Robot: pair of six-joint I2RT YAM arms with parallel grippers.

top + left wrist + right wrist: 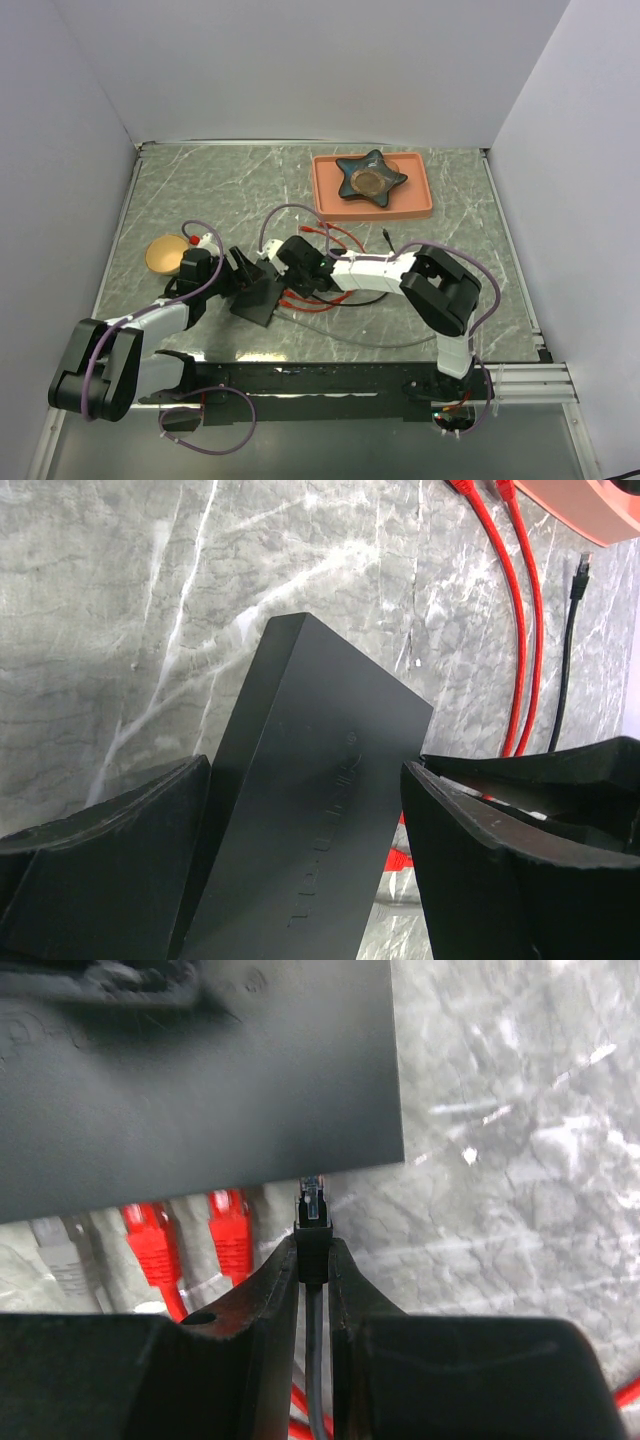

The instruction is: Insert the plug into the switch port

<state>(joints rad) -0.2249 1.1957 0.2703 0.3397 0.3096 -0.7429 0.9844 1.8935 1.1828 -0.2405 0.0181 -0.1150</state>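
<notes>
The switch (258, 300), a flat matte-black box, lies at the table's front centre between the two arms. My left gripper (305, 770) stands wide across the switch (310, 810), with a finger against each long side. My right gripper (313, 1250) is shut on the plug (313, 1215), a black boot with a clear tip on a black cable. The plug's tip touches the port edge of the switch (200, 1080), near its right corner. Seen from above, the right gripper (300, 265) sits just right of the left gripper (240, 275).
Two red plugs (150, 1240) and a grey plug (60, 1250) sit along the switch's port edge, left of my plug. Red cables (330, 235) and a black cable (385, 238) trail behind. A pink tray (420, 205) holds a dark star dish (370, 178). An orange disc (165, 255) lies left.
</notes>
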